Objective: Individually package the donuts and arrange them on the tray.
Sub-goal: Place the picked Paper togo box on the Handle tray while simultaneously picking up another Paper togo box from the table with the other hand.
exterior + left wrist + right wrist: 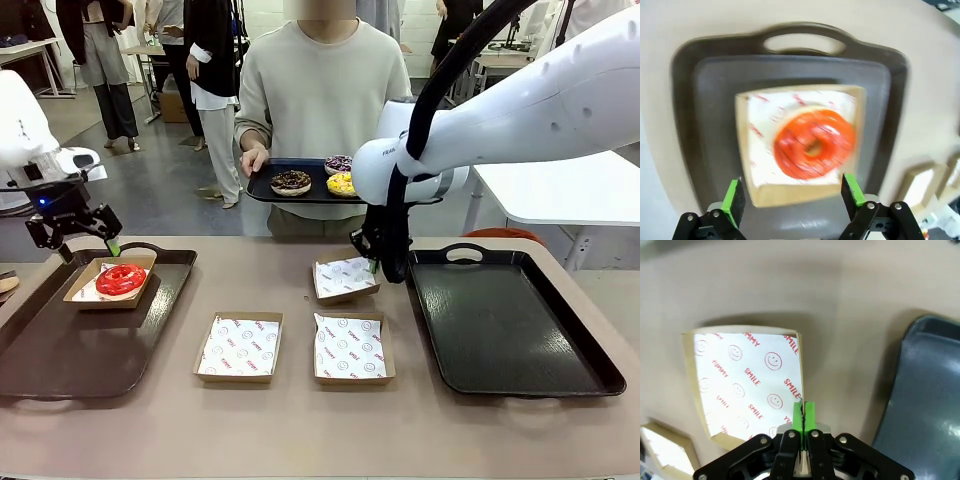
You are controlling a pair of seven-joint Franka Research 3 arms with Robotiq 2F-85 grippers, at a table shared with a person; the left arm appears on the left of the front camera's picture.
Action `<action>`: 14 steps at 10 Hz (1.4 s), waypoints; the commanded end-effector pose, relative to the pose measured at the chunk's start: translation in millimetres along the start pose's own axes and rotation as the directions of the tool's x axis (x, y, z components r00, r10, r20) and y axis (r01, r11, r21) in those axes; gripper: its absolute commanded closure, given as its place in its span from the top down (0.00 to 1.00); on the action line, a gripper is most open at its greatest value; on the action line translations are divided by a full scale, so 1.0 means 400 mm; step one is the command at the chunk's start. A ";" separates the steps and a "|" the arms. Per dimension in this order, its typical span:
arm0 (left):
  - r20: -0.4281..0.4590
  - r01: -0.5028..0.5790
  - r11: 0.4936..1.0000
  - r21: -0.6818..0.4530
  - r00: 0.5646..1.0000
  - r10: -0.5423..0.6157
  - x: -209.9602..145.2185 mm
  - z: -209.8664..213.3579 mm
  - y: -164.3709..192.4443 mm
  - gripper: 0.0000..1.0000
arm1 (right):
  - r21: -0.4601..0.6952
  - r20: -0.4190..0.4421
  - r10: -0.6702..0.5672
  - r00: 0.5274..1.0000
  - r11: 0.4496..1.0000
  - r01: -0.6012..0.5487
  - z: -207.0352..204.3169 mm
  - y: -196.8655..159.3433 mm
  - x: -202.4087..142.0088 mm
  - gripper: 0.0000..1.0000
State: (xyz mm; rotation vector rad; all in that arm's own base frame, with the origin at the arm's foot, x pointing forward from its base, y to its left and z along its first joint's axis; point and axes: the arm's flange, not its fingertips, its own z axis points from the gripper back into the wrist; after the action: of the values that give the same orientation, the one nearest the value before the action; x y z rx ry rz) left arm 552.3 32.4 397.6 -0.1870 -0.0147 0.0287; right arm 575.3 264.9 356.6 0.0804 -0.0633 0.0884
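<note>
A glossy red donut (pixel 121 279) (pixel 812 145) lies in a paper-lined cardboard box (pixel 88 276) on the left dark tray (pixel 60 350). My left gripper (pixel 88 247) (pixel 792 197) hovers open just above the box, its green pads clear of it. My right gripper (pixel 375 265) (pixel 803 412) is shut on the right rim of an empty lined box (pixel 343 278) (pixel 747 385) beside the right tray (pixel 505 320). Across the table a person holds a small tray (pixel 262 188) carrying the chocolate donut (pixel 291 181), the purple donut (pixel 338 163) and the yellow donut (pixel 341 184).
Two more empty lined boxes (pixel 240 347) (pixel 350 347) sit side by side near the front of the table. The right tray (pixel 925 400) is bare. My right arm (pixel 520 110) reaches across from the right, over the table's far side.
</note>
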 end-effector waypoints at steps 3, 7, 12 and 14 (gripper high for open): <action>0.049 0.084 0.914 -0.397 0.996 -0.071 -0.188 0.202 0.093 1.00 | -0.019 0.036 -0.048 0.998 0.999 0.048 0.190 -0.042 -0.065 0.00; 0.027 0.032 0.689 -0.724 0.999 -0.017 -0.335 0.302 0.254 1.00 | -0.027 0.062 -0.068 0.996 0.997 0.070 0.288 -0.047 -0.073 0.00; -0.026 -0.071 0.491 -0.868 0.995 0.097 -0.351 0.216 0.424 1.00 | -0.033 0.075 -0.106 0.992 0.994 0.109 0.326 -0.016 -0.017 0.00; -0.055 -0.102 0.484 -0.869 0.992 0.111 -0.341 0.181 0.452 1.00 | -0.031 0.066 -0.127 0.990 0.991 0.130 0.327 -0.011 0.011 0.00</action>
State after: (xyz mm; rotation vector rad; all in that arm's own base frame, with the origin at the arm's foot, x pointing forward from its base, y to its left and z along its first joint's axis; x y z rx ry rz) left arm 403.6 215.6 428.5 -1.2244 -0.0183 0.1750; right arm 561.7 243.4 485.3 0.0802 -0.1300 -0.0084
